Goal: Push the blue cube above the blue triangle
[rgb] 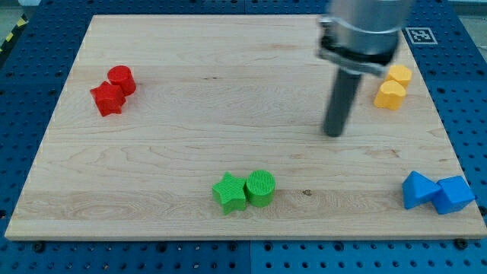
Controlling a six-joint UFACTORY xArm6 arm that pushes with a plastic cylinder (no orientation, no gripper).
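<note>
The blue cube (455, 195) sits in the lower right corner of the frame, at the tabletop's (190, 114) edge, touching the blue triangle (418, 189) on its left. My tip (333, 134) rests well apart from both, up and to the left of them, right of the frame's centre. There are no fingers on this rod, so nothing grips or opens.

Counted out: two blue blocks, two red, two green, two yellow. The cube is a bright, matte blue, its faces angled a little toward the view.

The red star (108, 100) and red cylinder (122, 79) touch at upper left. The green star (229, 192) and green cylinder (260, 187) touch at bottom centre. Two yellow blocks (393, 86), shapes unclear, huddle at upper right.
</note>
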